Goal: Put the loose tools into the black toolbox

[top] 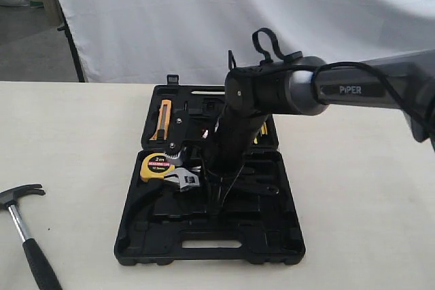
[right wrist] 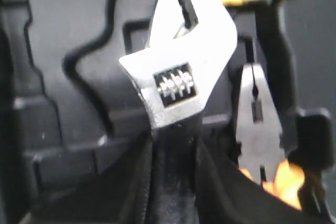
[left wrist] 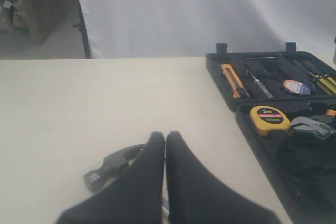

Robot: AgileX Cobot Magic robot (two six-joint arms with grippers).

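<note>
Black fingers (right wrist: 131, 198) of right gripper (right wrist: 176, 156) clamped on black handle of adjustable wrench (right wrist: 178, 77), silver head over near half of open black toolbox (top: 211, 252), just beside yellow tape measure (top: 158, 164), orange-handled pliers (right wrist: 257, 135) alongside. Whether seated in its recess or hanging above: cannot tell. In far half, tape roll (left wrist: 296, 86). On table (top: 367, 202), left of toolbox and well apart, claw hammer (top: 27, 229). Pressed together with nothing between, left gripper (left wrist: 165, 145), well above table, away from hammer.
</note>
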